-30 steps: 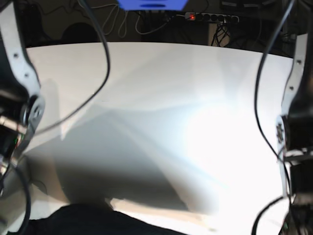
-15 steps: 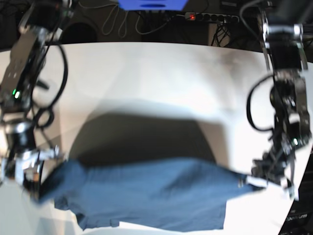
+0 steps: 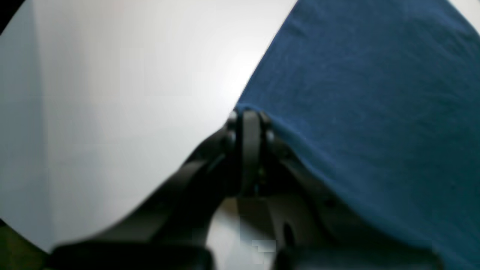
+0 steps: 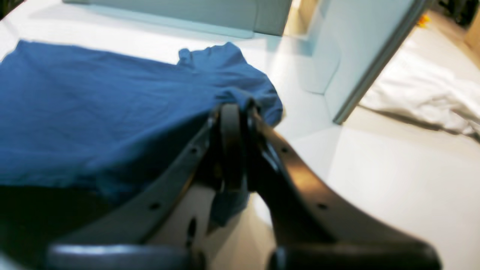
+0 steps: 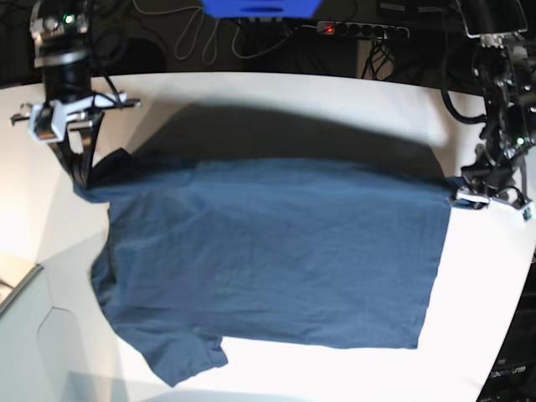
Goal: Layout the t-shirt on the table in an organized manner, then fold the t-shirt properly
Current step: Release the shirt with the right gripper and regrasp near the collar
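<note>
The dark blue t-shirt [image 5: 268,251] is spread wide across the white table [image 5: 335,100], sleeves and neck toward the left, hem toward the right. My right gripper [image 5: 81,173] is shut on the shirt's far left corner by a sleeve; in the right wrist view this gripper [image 4: 232,108] pinches bunched cloth of the shirt [image 4: 93,105]. My left gripper [image 5: 455,184] is shut on the far right hem corner; in the left wrist view this gripper [image 3: 247,118] clamps the shirt's [image 3: 375,112] edge. A shadow behind the far edge shows that edge is held well above the table.
A power strip [image 5: 360,30] and cables lie beyond the table's far edge, with a blue object [image 5: 260,7] above them. A grey panel edge [image 5: 21,289] sits at the near left. White crumpled cloth [image 4: 420,101] lies off the table in the right wrist view.
Both grippers have moved toward the table's far side, pulling the shirt with them. The shirt has gone from the near edge to the middle and is stretched wider and flatter.
</note>
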Tool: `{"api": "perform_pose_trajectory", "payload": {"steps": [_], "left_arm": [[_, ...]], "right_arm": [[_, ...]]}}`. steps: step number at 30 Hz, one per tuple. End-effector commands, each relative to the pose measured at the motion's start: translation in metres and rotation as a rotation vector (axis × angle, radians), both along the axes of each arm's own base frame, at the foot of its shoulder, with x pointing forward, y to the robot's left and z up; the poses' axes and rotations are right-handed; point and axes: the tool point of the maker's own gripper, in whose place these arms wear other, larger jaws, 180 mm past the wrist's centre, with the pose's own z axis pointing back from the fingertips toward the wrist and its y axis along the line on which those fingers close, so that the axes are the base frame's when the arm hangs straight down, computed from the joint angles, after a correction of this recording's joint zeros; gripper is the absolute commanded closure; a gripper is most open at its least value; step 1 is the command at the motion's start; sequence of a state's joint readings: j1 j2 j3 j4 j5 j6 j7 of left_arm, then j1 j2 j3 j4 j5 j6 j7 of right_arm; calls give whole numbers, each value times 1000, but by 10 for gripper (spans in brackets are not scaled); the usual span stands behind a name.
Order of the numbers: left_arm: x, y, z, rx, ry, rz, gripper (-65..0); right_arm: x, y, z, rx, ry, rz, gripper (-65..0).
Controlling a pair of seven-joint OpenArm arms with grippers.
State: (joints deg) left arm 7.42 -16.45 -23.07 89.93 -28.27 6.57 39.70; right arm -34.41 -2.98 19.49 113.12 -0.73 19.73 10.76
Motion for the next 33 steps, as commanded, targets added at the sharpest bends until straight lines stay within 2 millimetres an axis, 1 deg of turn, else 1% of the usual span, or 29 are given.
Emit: {"api": "perform_pose_trajectory", "payload": {"steps": [1,4,6,9,13,15,18,20,23,25,28,30,33], "left_arm": [[5,5,12,25,-36,-5,-1],[-6,4,7,26,-13,-9,-1],[-14,3,3,30,1,-14,-1],[-24,2,4,49,9,-24,-1],[-33,8,19,89,-8,-35,-1],[-34,7,32,112,-31,-48,-1],[-37,17,57,148,-81,-26,-1],[-37,21,73,169,-119,-18,-1],[-36,27,87,191,-151,-2,-1],[-37,33,96,204,-171,14,-1],[-39,40,100,215,-179,31,-1],[-39,42,101,217,-181,38,-1],[-39,43,102,218,-183,40,-1]], "right_arm": [[-4,0,8,8,-41,-1,0],[-20,0,3,10,-25,1,0],[-30,1,3,10,-28,6,0],[-42,3,5,12,-43,14,0],[-57,3,3,12,-32,18,0],[-64,4,4,12,-32,21,0],[-73,7,-3,29,-14,26,0],[-77,17,-18,74,12,54,0],[-75,34,-35,150,34,111,0],[-76,48,-53,217,68,155,0],[-86,64,-76,298,131,208,0],[-91,80,-88,358,163,255,0],[-101,99,-99,426,206,316,0]]}}
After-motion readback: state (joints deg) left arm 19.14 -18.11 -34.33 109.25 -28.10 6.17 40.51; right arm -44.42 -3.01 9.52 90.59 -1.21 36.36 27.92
